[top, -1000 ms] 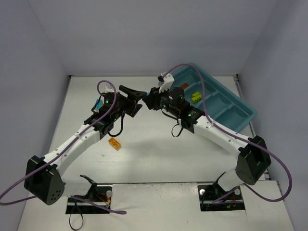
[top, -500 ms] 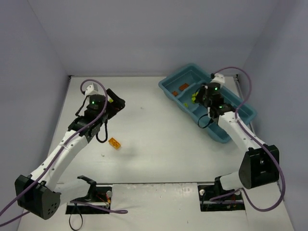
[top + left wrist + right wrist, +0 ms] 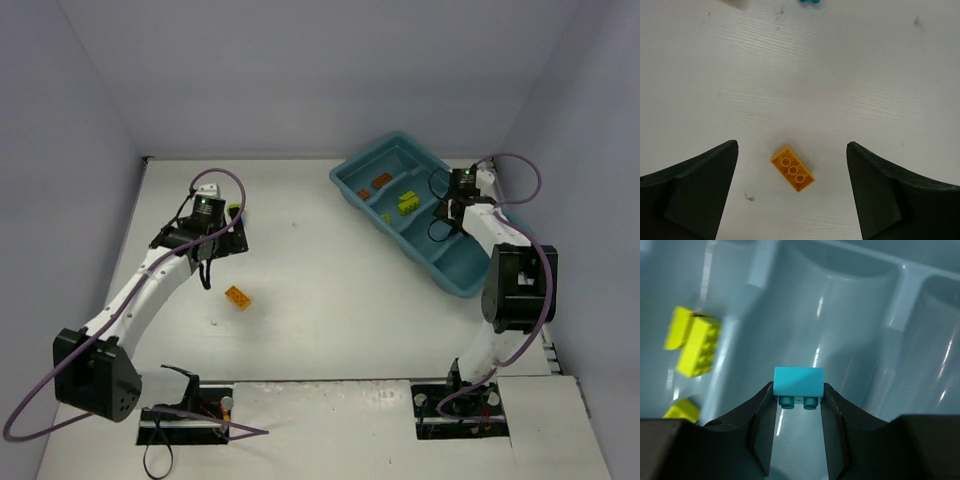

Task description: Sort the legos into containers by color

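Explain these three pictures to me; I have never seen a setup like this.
These are two robot arms bolted to a white table. The wide picture looks down from above and behind them; the other two come from small cameras on the wrists, so each hand's own dark fingers show. The left hand is open, above an orange toy brick lying on the table. The right hand grips a blue brick over one compartment of the teal tray, beside the one with yellow-green bricks. Another compartment holds orange-brown bricks.
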`<state>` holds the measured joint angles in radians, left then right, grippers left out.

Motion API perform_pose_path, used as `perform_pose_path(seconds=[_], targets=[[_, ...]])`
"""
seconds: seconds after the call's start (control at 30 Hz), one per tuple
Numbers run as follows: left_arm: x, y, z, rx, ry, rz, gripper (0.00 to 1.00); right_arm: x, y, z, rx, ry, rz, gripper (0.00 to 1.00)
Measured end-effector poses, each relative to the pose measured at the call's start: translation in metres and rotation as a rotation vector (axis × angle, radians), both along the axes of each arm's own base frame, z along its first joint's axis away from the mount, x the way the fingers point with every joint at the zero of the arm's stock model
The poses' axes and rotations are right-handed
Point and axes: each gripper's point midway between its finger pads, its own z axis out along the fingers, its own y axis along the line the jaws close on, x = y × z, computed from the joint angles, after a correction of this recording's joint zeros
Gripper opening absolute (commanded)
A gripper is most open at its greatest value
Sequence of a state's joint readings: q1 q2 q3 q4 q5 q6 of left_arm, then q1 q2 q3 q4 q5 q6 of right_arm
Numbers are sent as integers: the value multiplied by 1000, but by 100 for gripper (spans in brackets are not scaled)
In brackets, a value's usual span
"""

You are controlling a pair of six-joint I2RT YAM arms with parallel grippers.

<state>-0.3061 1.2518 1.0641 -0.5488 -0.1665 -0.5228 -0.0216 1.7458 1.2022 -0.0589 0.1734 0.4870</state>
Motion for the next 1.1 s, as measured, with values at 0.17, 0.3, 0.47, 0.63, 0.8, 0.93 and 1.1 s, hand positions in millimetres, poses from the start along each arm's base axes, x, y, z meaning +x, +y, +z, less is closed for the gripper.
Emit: perform_pose_path(seconds=[0.17, 0.3, 0.47, 0.63, 0.8, 0.93, 1.1], targets=[[8, 14, -26, 44, 121, 1, 81, 2, -7, -20, 24, 52, -16, 47], [20, 24, -29, 67, 142, 0, 79, 8, -6, -17, 40, 44, 0, 64], [53, 33, -19, 115, 122, -27, 78, 13, 0, -7, 53, 22, 39, 69], [78, 42, -24, 201, 134, -68, 71, 11, 9, 18, 75, -30, 88, 69], [108, 61, -33, 266, 165, -69, 70, -6, 31, 60, 104, -122, 173, 68], [138, 86, -39, 285, 174, -34, 70, -22, 68, 88, 117, -191, 285, 68], [169, 106, -60, 294, 220, -21, 70, -37, 102, 102, 142, -227, 391, 68]])
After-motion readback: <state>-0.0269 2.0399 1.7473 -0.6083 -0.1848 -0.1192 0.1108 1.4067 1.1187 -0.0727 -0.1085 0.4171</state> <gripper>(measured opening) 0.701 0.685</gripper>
